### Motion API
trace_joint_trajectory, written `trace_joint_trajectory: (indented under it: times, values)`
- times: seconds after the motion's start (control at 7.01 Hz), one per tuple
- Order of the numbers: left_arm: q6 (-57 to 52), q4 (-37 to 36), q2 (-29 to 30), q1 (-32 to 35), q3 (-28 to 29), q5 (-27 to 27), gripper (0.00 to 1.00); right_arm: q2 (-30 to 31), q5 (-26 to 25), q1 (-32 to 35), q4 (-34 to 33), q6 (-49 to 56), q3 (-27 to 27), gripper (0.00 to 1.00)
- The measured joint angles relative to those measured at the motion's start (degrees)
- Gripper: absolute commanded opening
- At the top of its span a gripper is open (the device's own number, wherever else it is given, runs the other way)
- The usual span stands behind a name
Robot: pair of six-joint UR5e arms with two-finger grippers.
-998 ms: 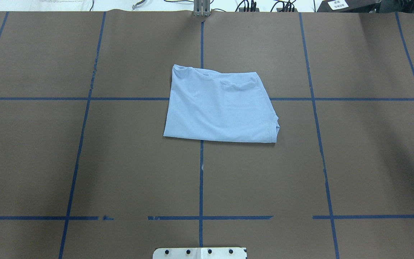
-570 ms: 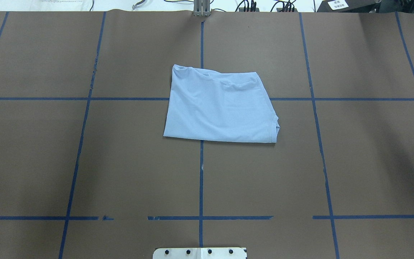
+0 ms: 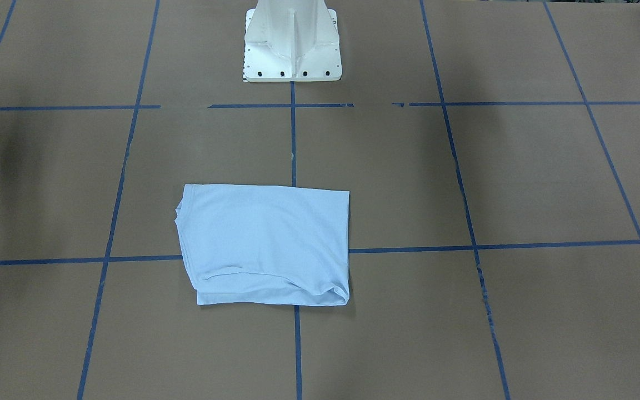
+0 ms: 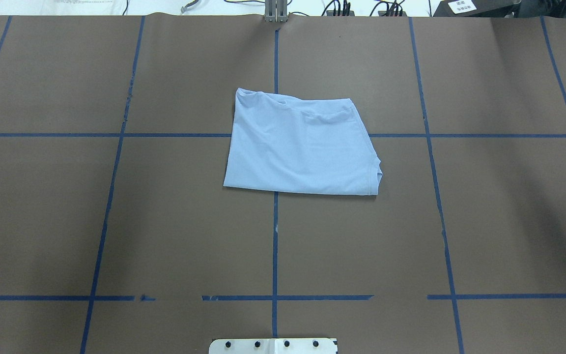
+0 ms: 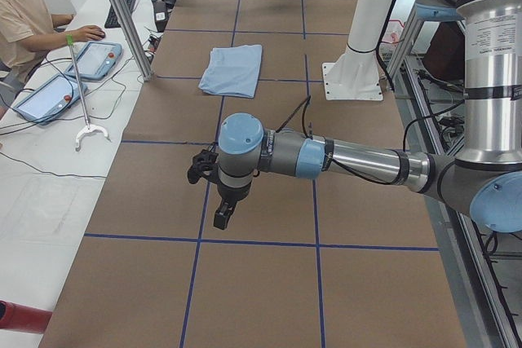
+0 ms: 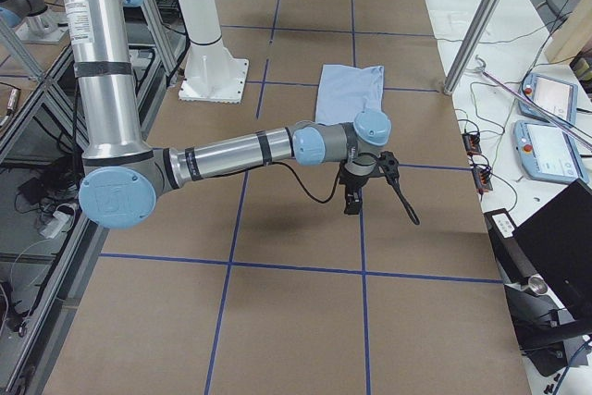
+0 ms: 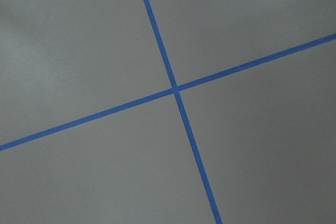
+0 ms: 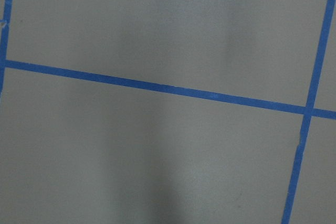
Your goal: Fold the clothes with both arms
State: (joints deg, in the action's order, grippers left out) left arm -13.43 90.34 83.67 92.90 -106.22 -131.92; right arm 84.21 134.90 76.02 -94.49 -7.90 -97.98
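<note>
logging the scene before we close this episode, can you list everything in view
T-shirt: one, light blue, folded into a rectangle, flat at the table's middle
table cover: one, brown, over the whole table
tape lines: several, blue, a grid on the cover
pedestal base: one, white, at the robot's edge of the table
teach pendants: two, pale blue, on the white side bench
operator: one, beige shirt, at that bench
left arm: one, silver-grey, over bare cover, apart from the T-shirt
left gripper: one, black, open or shut cannot be told
right arm: one, silver-grey, over bare cover, apart from the T-shirt
right gripper: one, black, open or shut cannot be told
</note>
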Motion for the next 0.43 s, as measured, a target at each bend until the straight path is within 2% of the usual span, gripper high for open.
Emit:
trace_joint_trajectory:
  times: [0.43]
  values:
    - [-0.01,0.18,0.00,0.00,0.00,-0.06,1.00,-0.22,0.01,-1.14,0.03,-0.31,-0.09,1.00]
